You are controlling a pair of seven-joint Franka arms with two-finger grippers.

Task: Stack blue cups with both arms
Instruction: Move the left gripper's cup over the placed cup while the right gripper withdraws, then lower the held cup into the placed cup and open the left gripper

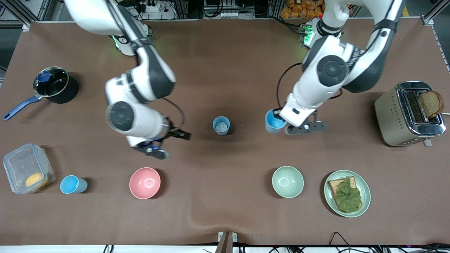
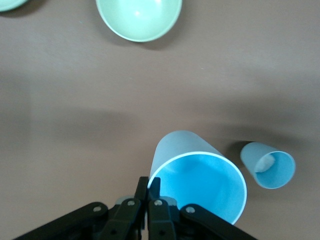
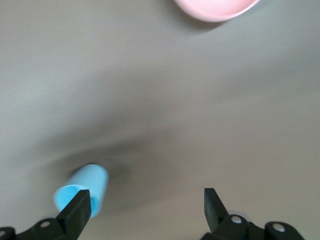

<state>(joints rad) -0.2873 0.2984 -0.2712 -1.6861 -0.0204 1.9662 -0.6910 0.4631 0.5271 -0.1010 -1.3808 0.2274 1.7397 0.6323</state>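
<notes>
Pinching bright blue cup [image 2: 200,182] rim, left gripper [image 2: 148,187], right gripper [image 3: 147,202] jaws spread, moving fast

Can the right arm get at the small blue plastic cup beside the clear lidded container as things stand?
Probably yes. The right gripper hangs open over bare table, and the blue cup lies on its side with its rim uncovered; the clear container sits close beside it, so approach from above.

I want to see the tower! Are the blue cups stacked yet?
Not yet. The left gripper is shut on the rim of the bright blue cup. The paler cup stands alone mid-table; a third blue cup lies untouched on its side. The right gripper is open, holding nothing. All stacking remains.
</notes>
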